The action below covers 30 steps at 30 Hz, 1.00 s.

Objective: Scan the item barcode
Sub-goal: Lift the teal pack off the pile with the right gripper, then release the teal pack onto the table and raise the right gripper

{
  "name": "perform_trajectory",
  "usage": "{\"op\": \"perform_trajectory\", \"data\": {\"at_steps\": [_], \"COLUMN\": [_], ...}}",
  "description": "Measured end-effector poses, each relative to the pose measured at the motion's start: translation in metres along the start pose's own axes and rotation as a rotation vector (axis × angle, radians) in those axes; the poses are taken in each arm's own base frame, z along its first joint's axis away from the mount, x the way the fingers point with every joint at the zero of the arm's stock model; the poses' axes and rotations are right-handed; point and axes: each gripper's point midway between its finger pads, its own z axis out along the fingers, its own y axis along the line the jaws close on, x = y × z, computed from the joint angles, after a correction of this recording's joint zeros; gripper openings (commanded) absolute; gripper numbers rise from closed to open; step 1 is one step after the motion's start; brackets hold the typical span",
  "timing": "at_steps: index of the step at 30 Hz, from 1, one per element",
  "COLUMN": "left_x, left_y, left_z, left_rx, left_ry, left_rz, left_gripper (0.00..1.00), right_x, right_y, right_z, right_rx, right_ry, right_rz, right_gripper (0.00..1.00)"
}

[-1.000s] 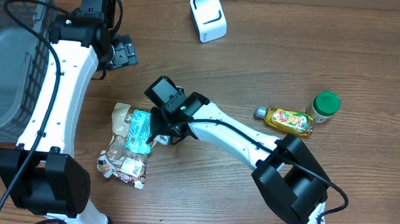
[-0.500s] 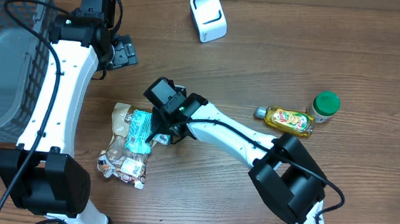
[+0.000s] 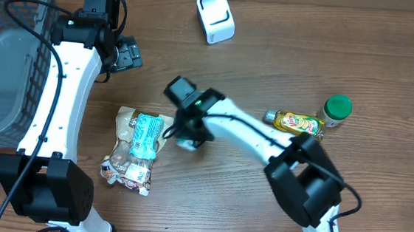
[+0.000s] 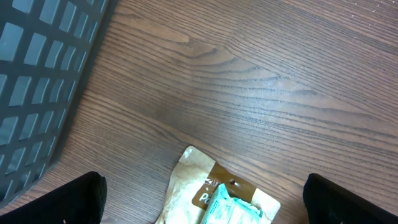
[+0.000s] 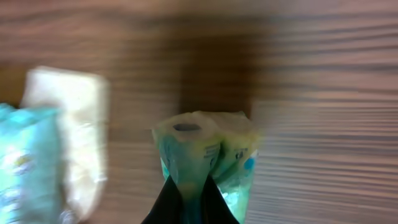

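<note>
My right gripper [image 3: 184, 134] is shut on a small green and teal packet [image 3: 188, 142], pinching its crimped edge just right of the snack pile. In the right wrist view the packet [image 5: 208, 154] hangs between the closed fingers [image 5: 168, 202] above the wood, blurred by motion. A tan pouch [image 3: 126, 124] with a teal packet [image 3: 146, 133] on it lies to the left. The white scanner [image 3: 215, 17] stands at the back of the table. My left gripper [image 3: 127, 55] hovers open near the basket; its view shows the tan pouch [image 4: 196, 196] below.
A dark wire basket [image 3: 5, 48] fills the left edge, seen also as basket mesh [image 4: 37, 81]. A yellow bottle [image 3: 299, 124] lies beside a green-lidded jar [image 3: 336, 109] at the right. More snack packets [image 3: 127, 170] lie at the pile's near end.
My right gripper has shut on the small packet and carried it right, away from the pile. The left arm has not moved.
</note>
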Motion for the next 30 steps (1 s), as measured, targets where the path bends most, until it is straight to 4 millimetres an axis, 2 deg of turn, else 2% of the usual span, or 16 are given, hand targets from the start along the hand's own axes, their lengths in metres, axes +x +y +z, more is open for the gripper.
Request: {"op": "perform_trajectory", "data": {"at_steps": [3,6,15,16,18,19,22,24,30], "left_x": [0.000,0.000,0.000,0.000,0.000,0.000,0.000,0.000,0.000], "left_y": [0.000,0.000,0.000,0.000,0.000,0.000,0.000,0.000,0.000], "left_z": [0.000,0.000,0.000,0.000,0.000,0.000,0.000,0.000,0.000], "left_rx": [0.000,0.000,0.000,0.000,0.000,0.000,0.000,0.000,0.000], "left_ry": [0.000,0.000,0.000,0.000,0.000,0.000,0.000,0.000,0.000], "left_rz": [0.000,0.000,0.000,0.000,0.000,0.000,0.000,0.000,0.000], "left_gripper": [1.00,0.99,1.00,0.99,1.00,1.00,1.00,1.00,1.00], "right_x": [-0.014,-0.016,-0.016,-0.016,-0.015,-0.015,-0.015,-0.015,-0.016], "right_y": [-0.032,-0.047,-0.036,-0.036,-0.035,-0.035,-0.035,-0.035,-0.034], "right_z": [-0.010,-0.013,-0.012,-0.012,-0.012,-0.012,-0.012,-0.012,-0.012], "right_rx": [0.061,0.097,0.074,0.073,0.073,0.072,0.072,0.072,0.067], "right_ry": [0.006,0.019,0.000,0.000,-0.001,-0.001,-0.001,0.000,-0.006], "right_rz": [0.039,0.038,-0.002,-0.005,-0.006,-0.003,-0.010,-0.013,-0.015], "right_gripper": [0.04,0.04,0.04,0.11,0.37,0.47,0.63,0.67,0.68]}}
